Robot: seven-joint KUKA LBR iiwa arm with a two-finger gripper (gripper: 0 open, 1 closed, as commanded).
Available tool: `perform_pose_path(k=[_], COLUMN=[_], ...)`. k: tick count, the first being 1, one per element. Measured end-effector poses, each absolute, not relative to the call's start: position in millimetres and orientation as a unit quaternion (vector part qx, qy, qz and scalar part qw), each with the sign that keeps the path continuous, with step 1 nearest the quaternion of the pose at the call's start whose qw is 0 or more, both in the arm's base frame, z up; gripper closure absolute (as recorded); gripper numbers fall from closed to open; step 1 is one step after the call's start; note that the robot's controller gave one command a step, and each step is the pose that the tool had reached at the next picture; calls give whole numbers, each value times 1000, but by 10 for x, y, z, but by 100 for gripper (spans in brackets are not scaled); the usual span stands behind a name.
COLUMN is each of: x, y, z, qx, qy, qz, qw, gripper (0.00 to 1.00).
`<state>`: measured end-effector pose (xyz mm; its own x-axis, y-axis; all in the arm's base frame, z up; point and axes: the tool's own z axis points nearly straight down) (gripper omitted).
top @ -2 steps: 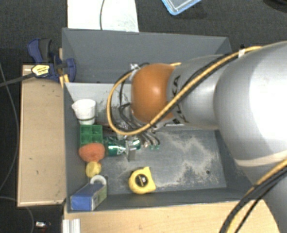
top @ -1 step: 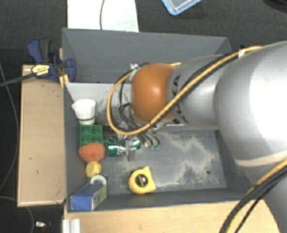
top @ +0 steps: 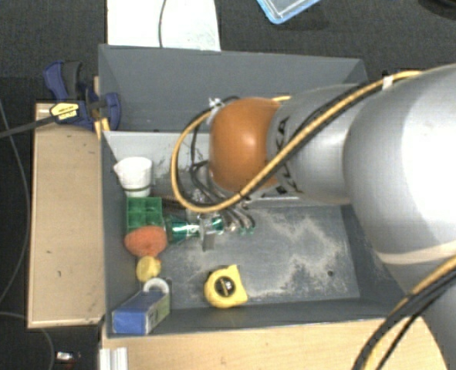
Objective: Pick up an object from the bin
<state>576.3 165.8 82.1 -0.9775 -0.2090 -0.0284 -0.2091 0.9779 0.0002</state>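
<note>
While reaching in from the right over the grey bin (top: 305, 75), hangs low above the left-middle of the floor with the end effector (top: 212, 228), tucked under the orange wrist cover (top: 243, 141) and a loop of yellow cable (top: 183, 168). Cannot tell how far open or closed, being mostly hidden under cover and cabling; cannot tell either whether anything is gripped.

Sits just beside a green translucent piece (top: 183, 230), small and lying flat on the floor immediately to the left; touching or merely close, cannot tell. Found between the end effector and an orange-red lump (top: 145, 241), not far from the left wall.

Lined up along that left wall, back to front:
- a white cup (top: 133, 173)
- a green studded block (top: 144, 212) just in front of it
- the orange-red lump against the block's front edge
- a small yellow ball (top: 148, 268) just in front of the lump
- a blue and white box (top: 139, 312) in the front-left corner, lying at a slant, with a white loop (top: 157, 286) at its upper end

Near the front wall, apart from the end effector: a yellow tape measure (top: 225, 288) lying flat, dark disc facing up. Dusty, scuffed grey floor to its right.
</note>
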Motion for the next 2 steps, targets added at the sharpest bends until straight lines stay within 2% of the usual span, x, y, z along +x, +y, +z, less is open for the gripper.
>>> perform_pose_path(k=[1, 2], x=[5768, 5761], y=[1661, 1659], z=[929, 1261], qx=[-105, -105], qy=[994, 994], qz=[2, 2], qw=[16, 15], gripper=[100, 100])
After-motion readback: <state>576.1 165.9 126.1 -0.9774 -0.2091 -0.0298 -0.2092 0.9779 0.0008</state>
